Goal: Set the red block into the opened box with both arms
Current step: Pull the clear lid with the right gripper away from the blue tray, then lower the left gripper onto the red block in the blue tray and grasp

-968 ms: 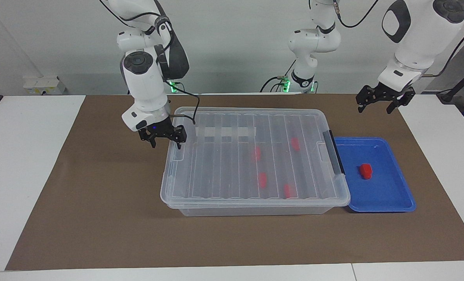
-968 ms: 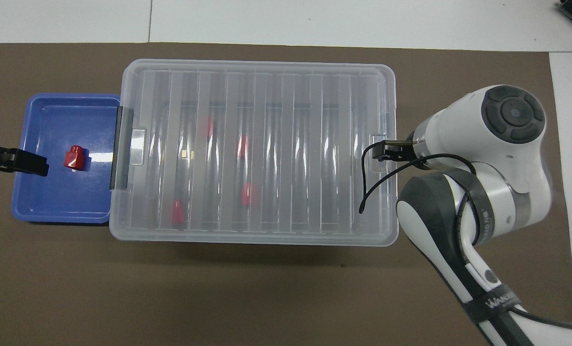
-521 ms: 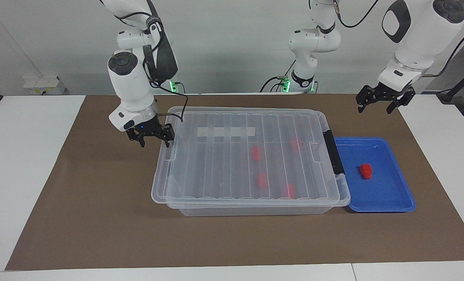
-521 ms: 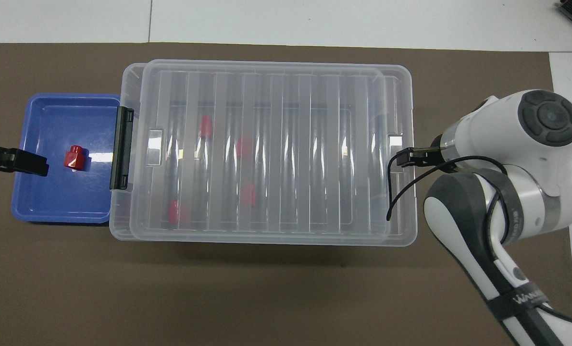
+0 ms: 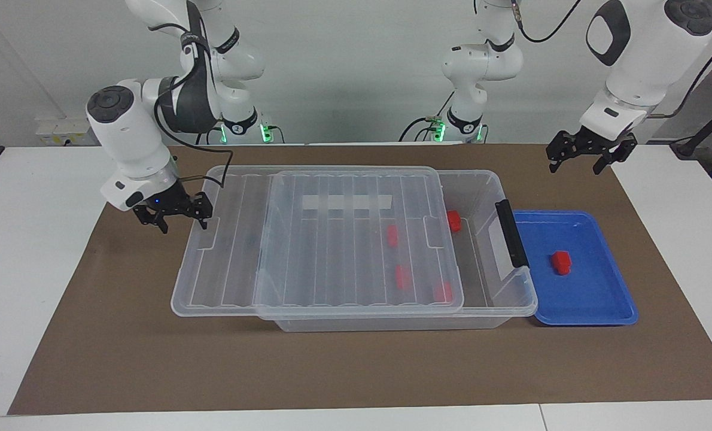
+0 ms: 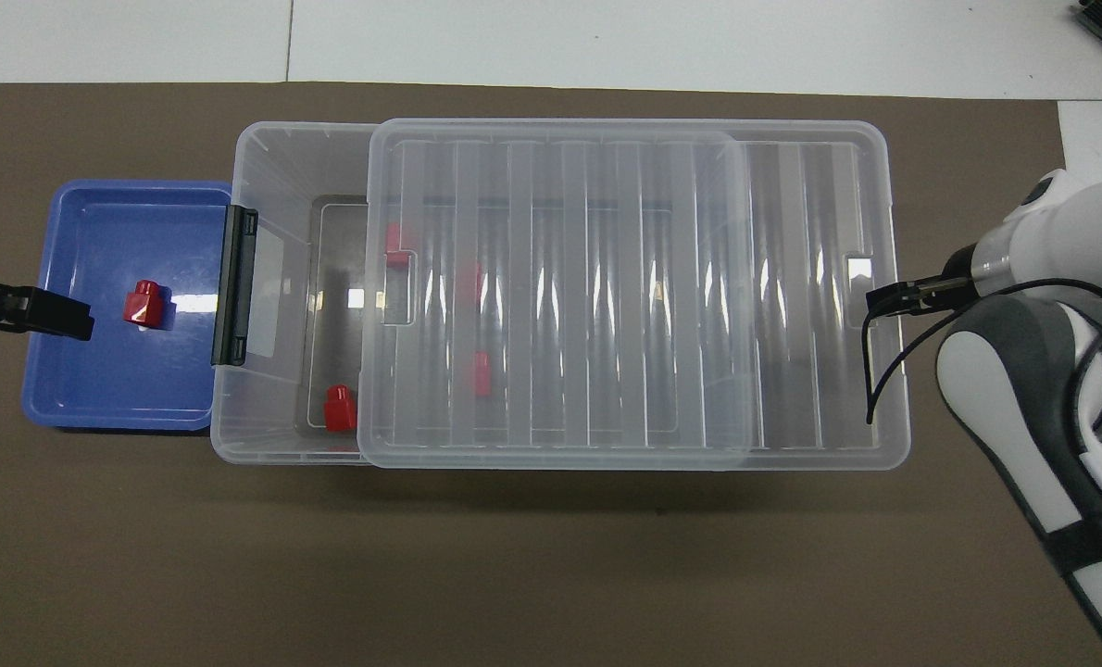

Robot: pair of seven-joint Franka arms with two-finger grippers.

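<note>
The right hand [image 5: 175, 216] sits at the lid's [image 5: 308, 239] end rim toward the right arm's end of the surface, its fingers spread wide and hooked at that rim. The lid lies slid partway off the box [image 5: 514, 299], overhanging that end above the brown mat [image 5: 356, 371]. This leaves an uncovered strip of the box at the end by the black handle [image 5: 511, 241].

Four red blocks lie inside the box; one [image 6: 339, 409] shows in the uncovered strip, another [image 5: 453, 220] at the lid's edge, and the rest are under the lid.

The left hand [image 5: 583, 157] hangs open and empty in the air over the mat at the left arm's end, holding nothing. In the overhead view its fingers [image 6: 46, 318] overlap the tray's [image 5: 601, 311] outer edge.

The red block [image 5: 561, 262] sits alone in the blue tray, which touches the box's handle end. Nothing stands between block and opening but the tray's rim and the box wall with its handle. Bare mat lies around the box and tray on the side farther from the robots.
</note>
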